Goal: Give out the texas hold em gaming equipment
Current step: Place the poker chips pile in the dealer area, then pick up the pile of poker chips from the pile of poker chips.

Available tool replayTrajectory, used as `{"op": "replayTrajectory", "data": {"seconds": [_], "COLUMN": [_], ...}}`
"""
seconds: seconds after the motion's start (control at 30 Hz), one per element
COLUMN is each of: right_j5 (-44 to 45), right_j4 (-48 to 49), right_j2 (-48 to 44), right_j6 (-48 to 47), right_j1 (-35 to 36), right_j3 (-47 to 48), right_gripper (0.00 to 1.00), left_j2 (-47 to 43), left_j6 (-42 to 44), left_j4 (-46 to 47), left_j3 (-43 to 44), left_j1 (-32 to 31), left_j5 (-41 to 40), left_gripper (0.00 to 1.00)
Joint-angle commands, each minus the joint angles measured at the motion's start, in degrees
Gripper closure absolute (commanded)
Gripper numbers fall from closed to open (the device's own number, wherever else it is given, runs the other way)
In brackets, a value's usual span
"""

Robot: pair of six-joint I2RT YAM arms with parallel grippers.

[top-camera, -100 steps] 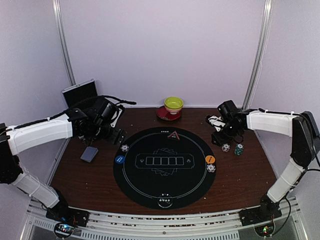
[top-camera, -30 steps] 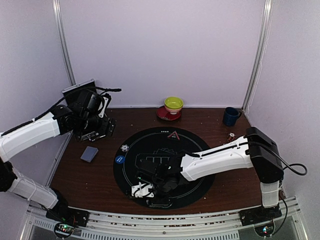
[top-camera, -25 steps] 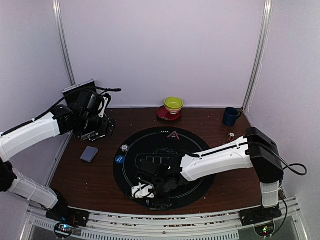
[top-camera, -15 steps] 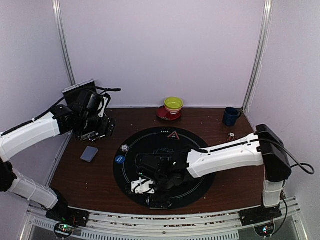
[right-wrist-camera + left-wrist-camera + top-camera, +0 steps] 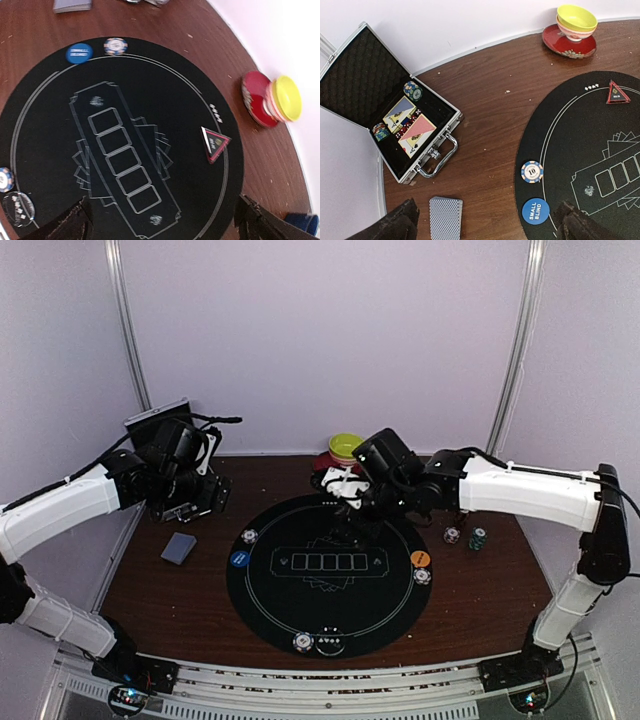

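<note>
Between the left fingers (image 5: 390, 227) lie the card deck (image 5: 445, 218) and 1 button disc (image 5: 536, 211); 1 chip (image 5: 532, 171) sits just beyond that disc.

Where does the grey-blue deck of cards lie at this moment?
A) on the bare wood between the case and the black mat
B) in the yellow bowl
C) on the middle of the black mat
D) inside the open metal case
A: the deck lies flat on the wooden table, between the open case and the black mat, touching neither.
</note>
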Motion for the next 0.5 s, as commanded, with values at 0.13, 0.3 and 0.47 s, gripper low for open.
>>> {"op": "replayTrajectory", "data": {"seconds": [0.13,0.3,0.47], "right_j5": [1.26,-2.42,-4.25], "right_j4": [-1.25,-5.10,-4.10], "right_j2": [-4.43,-4.90,-9.51], "right_j6": [5.39,8.03,8.06], "right_j1": [-21.75,-34.96,-42.71], "right_j3": [-1.28,-3.68,-11.60], "right_gripper": [0.00,0.00,0.00], "left_j2": [0.98,1.77,2.36], "left_j6": [-0.01,0.05,0.25], "left_j4": [2.42,2.56,2.76], "left_j3": [-0.57,-0.56,-0.68], "left_j1": [0.49,0.48,0.48], "left_j5": [1.92,3.30,5.44], "left_gripper": [0.02,0.02,0.02]}}
